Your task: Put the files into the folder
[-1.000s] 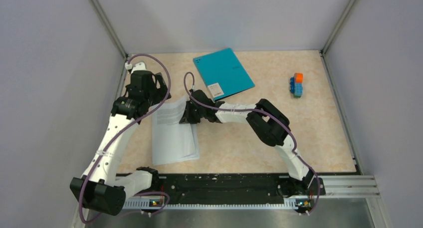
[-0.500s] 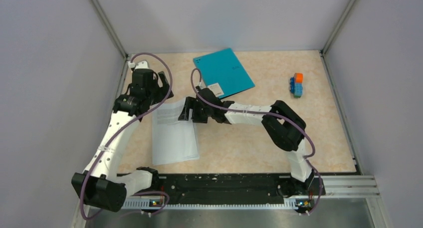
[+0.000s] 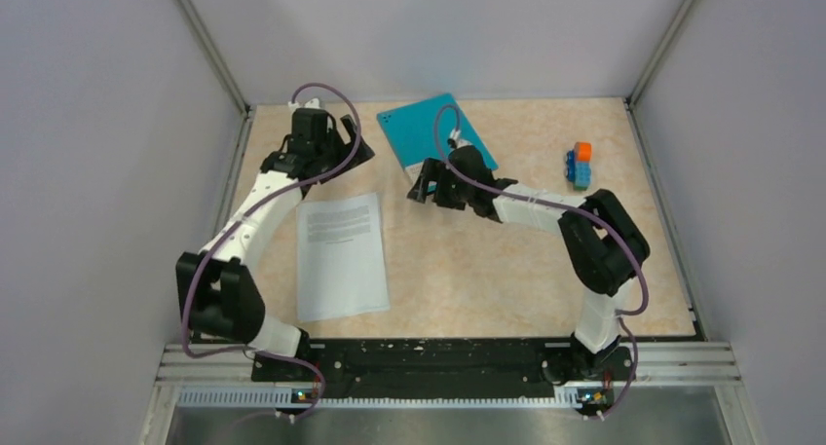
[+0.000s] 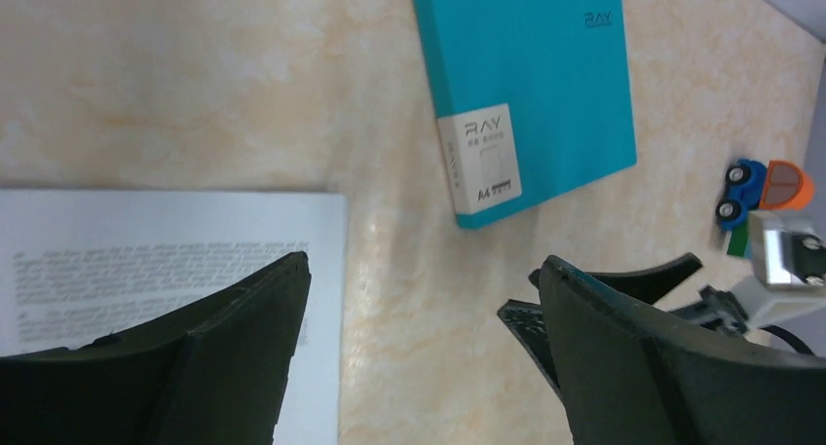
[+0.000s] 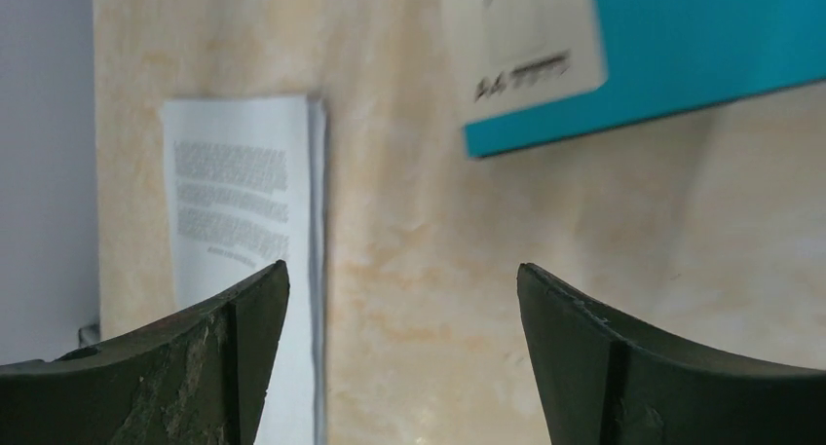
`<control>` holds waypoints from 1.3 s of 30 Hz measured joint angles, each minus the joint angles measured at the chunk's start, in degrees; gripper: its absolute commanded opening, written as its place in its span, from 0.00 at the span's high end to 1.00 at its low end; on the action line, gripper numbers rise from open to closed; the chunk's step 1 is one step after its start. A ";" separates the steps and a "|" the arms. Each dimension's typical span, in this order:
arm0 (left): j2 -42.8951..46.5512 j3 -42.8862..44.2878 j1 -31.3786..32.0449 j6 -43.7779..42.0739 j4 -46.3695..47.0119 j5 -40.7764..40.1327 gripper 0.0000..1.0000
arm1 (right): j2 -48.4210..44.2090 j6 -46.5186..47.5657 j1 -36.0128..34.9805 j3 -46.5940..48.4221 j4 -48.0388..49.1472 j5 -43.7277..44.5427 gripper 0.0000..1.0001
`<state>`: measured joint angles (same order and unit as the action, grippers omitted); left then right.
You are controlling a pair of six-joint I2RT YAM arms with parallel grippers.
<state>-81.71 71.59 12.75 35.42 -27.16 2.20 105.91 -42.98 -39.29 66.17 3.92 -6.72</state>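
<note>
Both arms' jaws are gaping empty near the closed folder [image 3: 421,129].
Prying its flat cover is risking shoving it away.

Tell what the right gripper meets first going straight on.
Probably the bare beige marbled tabletop, in the gap between the flat teal folder and the white printed paper sheets; depth is unclear.
</note>
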 measured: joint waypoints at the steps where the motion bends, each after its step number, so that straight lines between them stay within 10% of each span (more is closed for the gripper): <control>1: -2.21 0.63 0.28 0.79 1.51 -0.04 0.09 | -0.04 1.57 1.88 0.39 0.11 0.07 0.14; 11: -28.63 16.72 1.25 3.65 18.25 -6.56 0.08 | 6.40 11.93 15.32 13.97 4.59 -0.52 0.13; 26: -71.54 64.19 -3.56 8.66 30.27 -5.01 0.04 | 30.45 14.10 20.85 38.58 2.82 -1.99 0.13; 39: -79.12 67.38 -5.16 22.12 34.45 1.84 0.06 | 32.72 14.01 22.82 39.60 2.01 -2.78 0.12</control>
<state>-160.83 138.98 7.60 57.54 7.29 4.03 138.63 -28.97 -16.47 105.78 5.93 -9.50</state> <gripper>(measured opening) 0.953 0.876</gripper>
